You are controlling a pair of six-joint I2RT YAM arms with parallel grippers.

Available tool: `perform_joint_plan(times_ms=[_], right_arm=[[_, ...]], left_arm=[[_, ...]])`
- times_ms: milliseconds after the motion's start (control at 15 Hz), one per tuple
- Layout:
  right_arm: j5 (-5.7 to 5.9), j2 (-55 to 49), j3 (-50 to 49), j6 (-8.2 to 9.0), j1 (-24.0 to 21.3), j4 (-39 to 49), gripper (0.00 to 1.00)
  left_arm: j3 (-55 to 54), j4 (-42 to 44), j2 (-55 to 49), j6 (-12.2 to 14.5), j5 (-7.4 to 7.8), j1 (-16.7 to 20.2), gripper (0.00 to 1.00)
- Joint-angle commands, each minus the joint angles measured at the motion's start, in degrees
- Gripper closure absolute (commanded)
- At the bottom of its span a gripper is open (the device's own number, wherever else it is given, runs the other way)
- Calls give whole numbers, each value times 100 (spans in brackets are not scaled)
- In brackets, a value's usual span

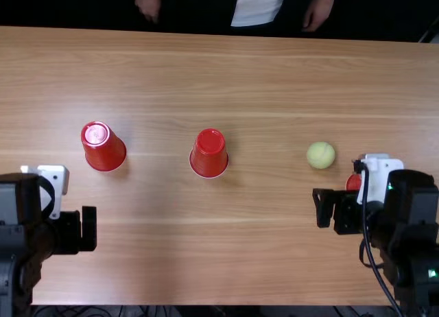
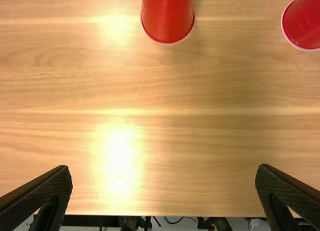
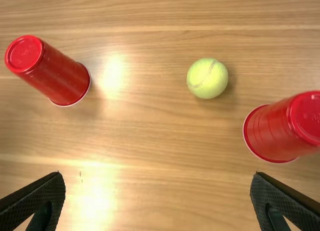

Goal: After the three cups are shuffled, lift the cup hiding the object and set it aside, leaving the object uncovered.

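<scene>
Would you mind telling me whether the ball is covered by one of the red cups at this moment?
No, the ball lies uncovered on the table, apart from the nearest red cup.

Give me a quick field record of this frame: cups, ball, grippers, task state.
left cup: upside down on table
middle cup: upside down, mid-table
right cup: upside down, beside ball, not touching it
ball: uncovered, right of middle cup
left gripper: open, empty, near left cup
right gripper: open, empty, facing ball
task state: ball uncovered, no cup over it
</scene>
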Motion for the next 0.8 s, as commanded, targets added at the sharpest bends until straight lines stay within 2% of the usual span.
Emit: perform_joint_plan(times_ms=[0, 133, 267, 533, 733], right_arm=[[-2, -408, -239, 69, 22, -12, 0], [-2, -944, -564, 69, 22, -43, 0], [-2, -1559, -960, 69, 22, -1, 0], [-2, -2799, -2058, 80, -4, 210, 0], [-2, -3924, -2735, 80, -22, 368, 0]], left_arm=[[-289, 58, -344, -28, 29, -49, 0], [-667, 111, -854, -28, 29, -49, 0], [-1168, 311, -1355, -28, -35, -14, 0], [-2776, 1240, -2884, -28, -77, 188, 0], [-3471, 1619, -3657, -28, -66, 197, 0]])
